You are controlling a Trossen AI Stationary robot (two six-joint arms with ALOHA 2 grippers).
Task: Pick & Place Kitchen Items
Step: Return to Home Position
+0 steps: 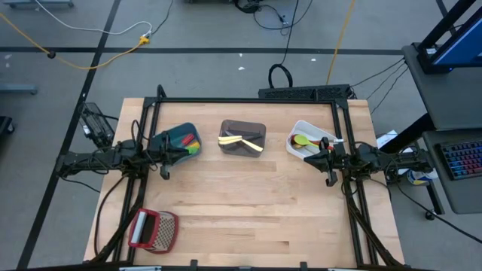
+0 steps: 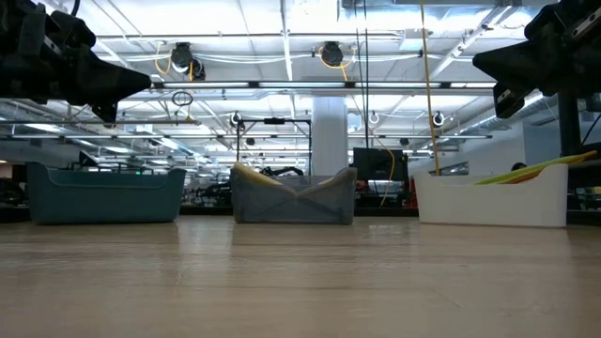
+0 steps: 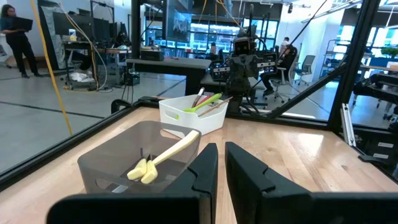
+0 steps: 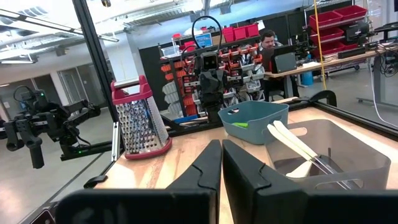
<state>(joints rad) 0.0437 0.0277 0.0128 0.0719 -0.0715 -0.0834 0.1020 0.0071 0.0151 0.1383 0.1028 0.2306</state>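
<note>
- Left hand (image 3: 221, 149): clenched, empty, just beside teal bin (image 1: 181, 132).
- Right hand (image 4: 222, 146): clenched, empty, just beside white bin (image 1: 304, 125).
- Cream knives (image 1: 241, 141): lay in grey bin (image 1: 226, 125), between the other two.
- Risk: your retreat could clip a bin rim or protruding green spoon (image 1: 301, 139), spilling sorted utensils onto bench (image 1: 248, 203).
</note>
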